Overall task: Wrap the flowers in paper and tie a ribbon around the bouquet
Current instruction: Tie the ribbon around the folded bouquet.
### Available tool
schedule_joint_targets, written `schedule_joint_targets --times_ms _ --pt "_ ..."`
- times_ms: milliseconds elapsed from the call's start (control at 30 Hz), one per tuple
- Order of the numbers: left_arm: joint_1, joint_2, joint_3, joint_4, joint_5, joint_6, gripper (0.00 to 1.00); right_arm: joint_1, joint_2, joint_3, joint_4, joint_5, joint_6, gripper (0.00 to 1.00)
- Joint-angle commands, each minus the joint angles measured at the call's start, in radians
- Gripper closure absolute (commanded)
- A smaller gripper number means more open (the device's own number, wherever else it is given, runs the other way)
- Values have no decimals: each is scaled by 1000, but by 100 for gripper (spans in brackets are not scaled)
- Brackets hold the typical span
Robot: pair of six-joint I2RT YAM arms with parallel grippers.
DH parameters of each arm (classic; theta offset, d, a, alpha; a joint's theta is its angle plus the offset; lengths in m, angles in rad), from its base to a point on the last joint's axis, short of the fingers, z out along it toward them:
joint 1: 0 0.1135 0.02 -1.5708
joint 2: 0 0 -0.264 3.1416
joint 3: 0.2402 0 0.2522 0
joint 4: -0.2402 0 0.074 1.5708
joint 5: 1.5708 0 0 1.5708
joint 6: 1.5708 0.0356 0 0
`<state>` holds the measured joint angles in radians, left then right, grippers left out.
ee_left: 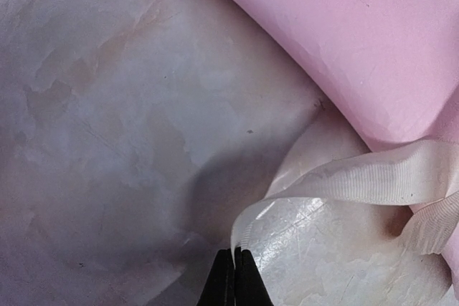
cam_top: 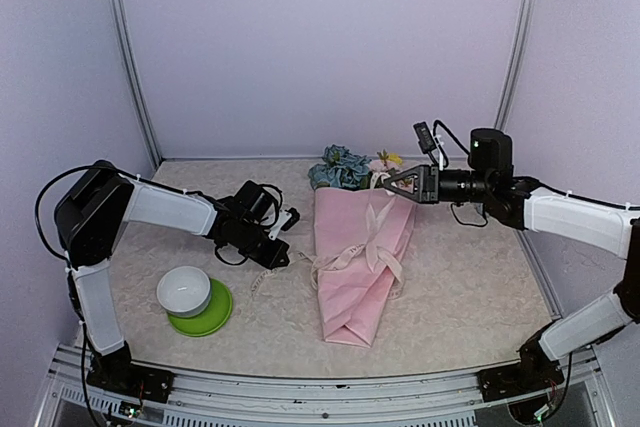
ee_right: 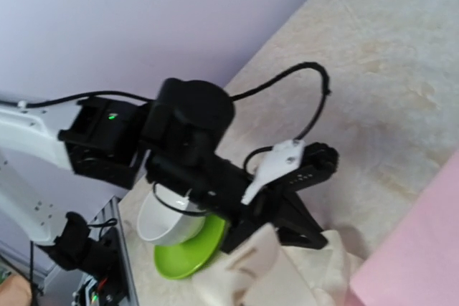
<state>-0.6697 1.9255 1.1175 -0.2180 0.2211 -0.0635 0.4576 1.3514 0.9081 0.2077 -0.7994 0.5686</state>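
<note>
One bouquet (cam_top: 355,267) lies flat in the middle of the table (cam_top: 470,287), its folded narrow end pointing to 6 o'clock and its wide end to 12. The wrap is a single sheet of pale pink paper (cam_top: 345,302). Out of the wide end spill the flowers (cam_top: 340,169): one blue hydrangea cluster, with a bit of pink and a bit of yellow just to its 3 o'clock side.

One cream ribbon (cam_top: 372,237) crosses the cone about halfway along, gathered into loose loops on top, and a strand trails off the paper toward 9 o'clock.

Two grippers are in on it. The left gripper (ee_left: 234,276), at 9 o'clock from the bouquet, has its tips pressed together on that trailing strand. The right gripper (cam_top: 385,184), over the wide end, is closed too, with ribbon bunched right at its tips.

At 8 o'clock, well apart, one white bowl (cam_top: 184,290) sits on one lime-green plate (cam_top: 212,321).
</note>
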Motion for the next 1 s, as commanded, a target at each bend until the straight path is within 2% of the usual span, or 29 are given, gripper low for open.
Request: schedule_joint_targets --times_ms 0,67,133,200,267,367,433,500,600,700,767,967 --pt "-4 -13 19 -4 9 -6 100 -5 22 19 16 37 13 100" --pt "-2 -27 23 5 12 -9 100 -10 39 27 -7 63 10 100" --pt "34 -67 11 20 -22 -30 100 -68 32 29 -99 132 31 100" --pt "138 -142 -45 59 -35 -87 100 -253 -59 -74 -140 207 104 100" --pt "301 -253 -152 143 25 -154 100 -473 -199 -215 -190 262 165 100" --pt "469 -424 -301 229 97 -198 100 -835 -398 -431 -243 204 212 100" --pt "547 -483 -363 243 122 -208 100 -979 -481 -541 -252 188 223 100" --pt "634 -523 -419 286 116 -260 100 -1069 -514 -618 -242 191 228 100" --pt "801 -610 -561 442 166 -410 100 -1189 -482 -681 -209 174 211 100" --pt "925 -660 -604 499 202 -448 100 -1316 -430 -693 -194 158 157 100" --pt "957 -629 -578 460 210 -426 100 -1394 -387 -688 -179 145 117 100" --pt "996 -563 -618 537 233 -460 100 -1566 -255 -643 -179 67 -7 100"
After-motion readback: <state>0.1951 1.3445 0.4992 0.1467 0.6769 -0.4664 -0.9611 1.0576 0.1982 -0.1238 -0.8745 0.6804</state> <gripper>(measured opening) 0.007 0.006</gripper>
